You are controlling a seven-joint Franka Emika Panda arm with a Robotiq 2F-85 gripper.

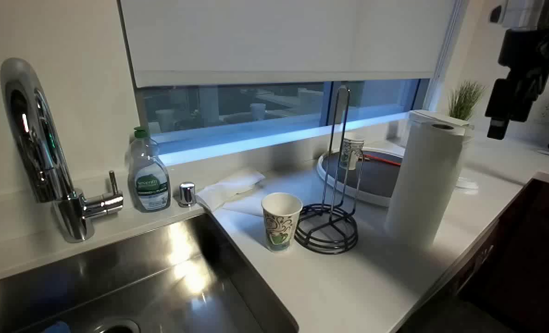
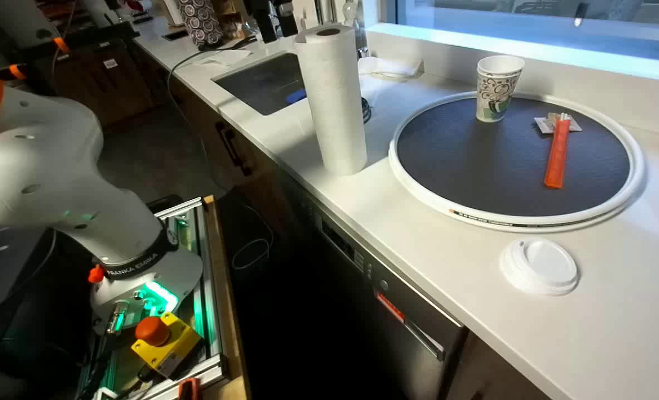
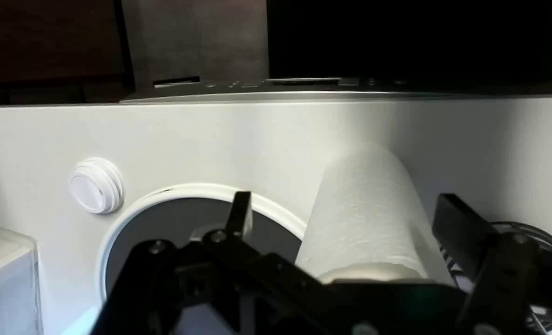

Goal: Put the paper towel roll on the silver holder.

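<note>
The paper towel roll [image 1: 425, 185] is a tall white cylinder. It stands upright on the counter and also shows in an exterior view [image 2: 332, 103]. The silver holder [image 1: 332, 217] stands beside it, with a ringed wire base and a bare tall upright. In the wrist view only part of its base [image 3: 532, 229] shows at the right. My gripper [image 3: 346, 207] is open and holds nothing. In the wrist view the roll appears below and between the spread fingers, apart from them. The gripper is at the upper right in one exterior view.
A patterned paper cup [image 1: 281, 222] stands close against the holder's base. A round dark tray [image 2: 507, 166] with a white rim carries another cup [image 2: 496, 91] and an orange packet [image 2: 557, 153]. The sink [image 1: 196, 282], faucet [image 1: 38, 138] and soap bottle [image 1: 149, 175] lie beyond. A white lid lies nearby.
</note>
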